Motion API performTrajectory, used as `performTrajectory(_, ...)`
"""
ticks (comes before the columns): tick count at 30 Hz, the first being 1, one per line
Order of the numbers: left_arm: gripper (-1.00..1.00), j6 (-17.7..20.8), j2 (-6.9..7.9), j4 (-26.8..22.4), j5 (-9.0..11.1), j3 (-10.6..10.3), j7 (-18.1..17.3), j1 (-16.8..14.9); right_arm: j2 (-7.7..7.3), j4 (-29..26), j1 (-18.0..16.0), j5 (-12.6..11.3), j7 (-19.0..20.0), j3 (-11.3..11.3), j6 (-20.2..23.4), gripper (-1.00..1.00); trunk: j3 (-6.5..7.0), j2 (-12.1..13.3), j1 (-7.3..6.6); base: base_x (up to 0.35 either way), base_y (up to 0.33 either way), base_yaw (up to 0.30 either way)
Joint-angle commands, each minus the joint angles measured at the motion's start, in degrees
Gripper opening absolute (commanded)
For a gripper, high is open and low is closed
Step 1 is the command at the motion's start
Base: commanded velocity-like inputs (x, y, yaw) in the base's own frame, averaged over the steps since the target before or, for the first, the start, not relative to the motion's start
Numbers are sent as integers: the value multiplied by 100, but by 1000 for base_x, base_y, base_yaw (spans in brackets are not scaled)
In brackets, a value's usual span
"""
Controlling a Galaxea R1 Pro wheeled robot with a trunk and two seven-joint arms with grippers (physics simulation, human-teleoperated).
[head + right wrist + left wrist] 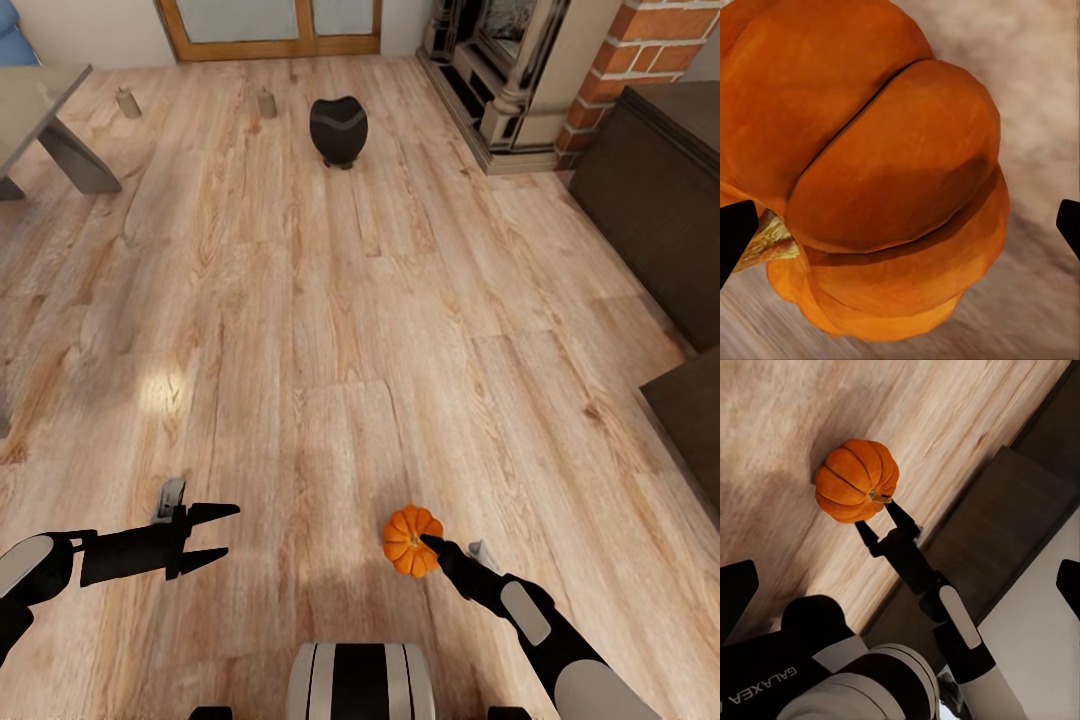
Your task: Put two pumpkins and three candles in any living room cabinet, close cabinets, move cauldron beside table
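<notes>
Near the robot's right side, the right pincer (pixel 432 545) stood spread wide around a pumpkin (pixel 410 540) on the floor (pixel 330 330); the left pincer (pixel 222 532) hung open, holding nothing.

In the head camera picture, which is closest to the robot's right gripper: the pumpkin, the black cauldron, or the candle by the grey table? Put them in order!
1. The pumpkin: right at the tips of the right gripper, on the floor by the robot.
2. The cauldron: far ahead, mid-floor.
3. The candle: farthest, far left, near the grey table.
</notes>
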Motion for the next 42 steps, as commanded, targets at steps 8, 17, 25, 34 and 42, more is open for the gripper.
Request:
performTrajectory(8, 100, 4, 4, -2, 64, -8, 53, -5, 3, 4, 0, 37, 0, -32, 35, 100, -93, -7, 10, 0, 0, 0)
performTrajectory(17, 100, 4, 4, 7, 64, -8, 53, -5, 3, 4, 0, 37, 0, -30, 35, 100, -93, -7, 10, 12, 0, 0)
performTrajectory(25, 100, 4, 4, 7, 64, -8, 53, -5, 3, 4, 0, 37, 0, -28, 35, 100, -93, -7, 10, 59, 24, 0)
performTrajectory(34, 100, 4, 4, 7, 64, -8, 53, -5, 3, 4, 0, 37, 4, -27, 35, 100, -93, -7, 10, 9, 5, 0)
performTrajectory(42, 100, 4, 4, 12, 64, -8, 53, -4, 3, 4, 0, 37, 9, -27, 35, 100, -93, -7, 10, 0, 15, 0)
